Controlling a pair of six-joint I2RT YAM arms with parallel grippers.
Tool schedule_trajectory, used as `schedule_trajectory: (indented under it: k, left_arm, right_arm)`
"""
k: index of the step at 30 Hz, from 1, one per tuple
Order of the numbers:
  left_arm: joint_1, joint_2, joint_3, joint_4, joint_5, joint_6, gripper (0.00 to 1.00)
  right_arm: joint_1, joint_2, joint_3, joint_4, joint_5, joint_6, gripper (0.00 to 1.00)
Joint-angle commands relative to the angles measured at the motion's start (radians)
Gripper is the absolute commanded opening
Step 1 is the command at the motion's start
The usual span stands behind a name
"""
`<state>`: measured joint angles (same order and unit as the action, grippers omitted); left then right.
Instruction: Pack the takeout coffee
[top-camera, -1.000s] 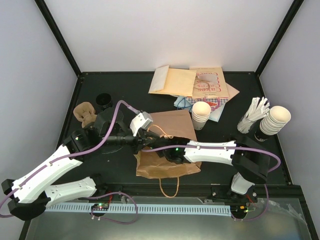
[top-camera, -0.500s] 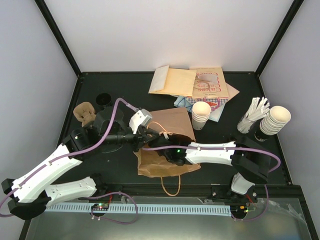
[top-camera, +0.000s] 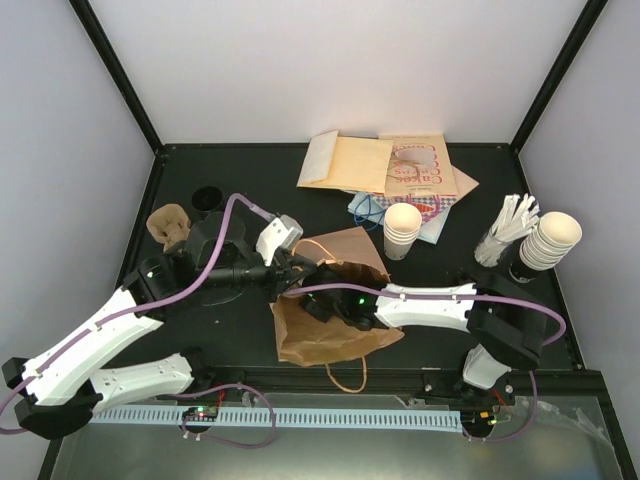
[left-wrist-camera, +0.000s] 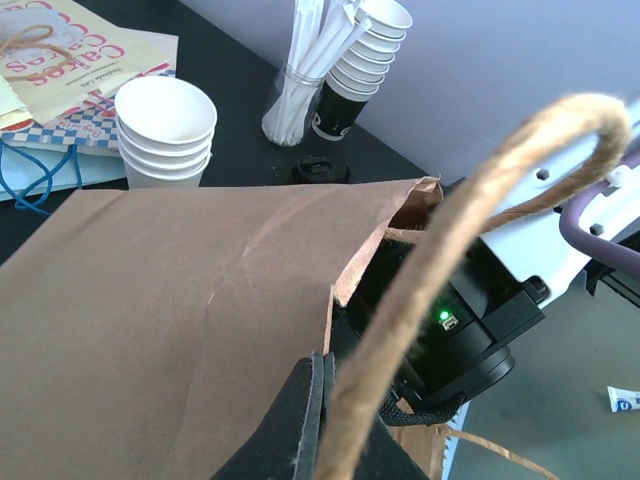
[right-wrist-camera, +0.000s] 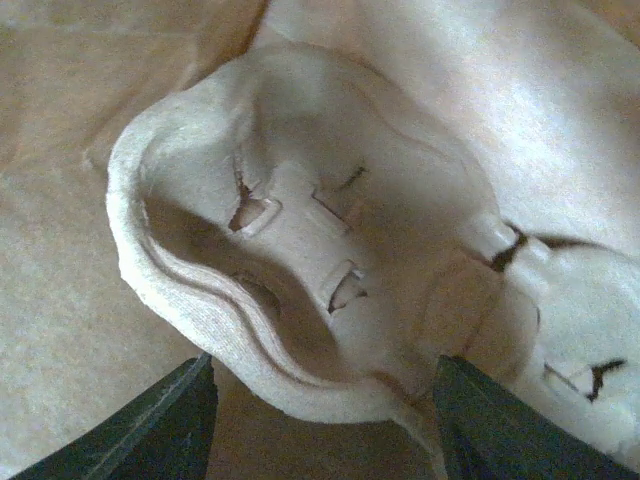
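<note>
Brown bag hides right tool, spread wide; left tool pinches handle.

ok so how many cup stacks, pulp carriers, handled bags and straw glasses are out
cream cup stacks: 2
pulp cup carriers: 2
handled brown paper bag: 1
glass of white straws: 1
total: 6

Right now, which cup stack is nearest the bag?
The short stack, next to the bag off its far right corner, in front of the papers. The other stack stands at the far right beside the straws.
</note>
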<state>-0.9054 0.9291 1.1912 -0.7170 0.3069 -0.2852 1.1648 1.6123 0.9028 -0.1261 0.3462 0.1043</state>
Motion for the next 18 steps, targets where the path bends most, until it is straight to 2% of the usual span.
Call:
schedule_trajectory:
  k: [1, 5, 16, 18]
  left_arm:
    - [-0.011, -0.019, 0.025, -0.035, 0.029, 0.002, 0.02]
    - [-0.010, -0.016, 0.023, -0.069, 0.066, 0.026, 0.02]
    - [-0.010, -0.016, 0.038, -0.110, 0.087, 0.067, 0.02]
    - [-0.010, -0.016, 0.039, -0.114, 0.078, 0.070, 0.02]
  right_arm:
    - [-0.005, -0.023, -0.025, 0.014, -0.114, -0.252, 0.62]
    - [0.000, 0.003, 0.001, -0.041, -0.125, -0.427, 0.63]
    - [0.083, 0.158, 0.080, 0.016, 0.015, -0.618, 0.58]
    - [0.088, 0.185, 0.092, 0.016, 0.040, -0.634, 0.53]
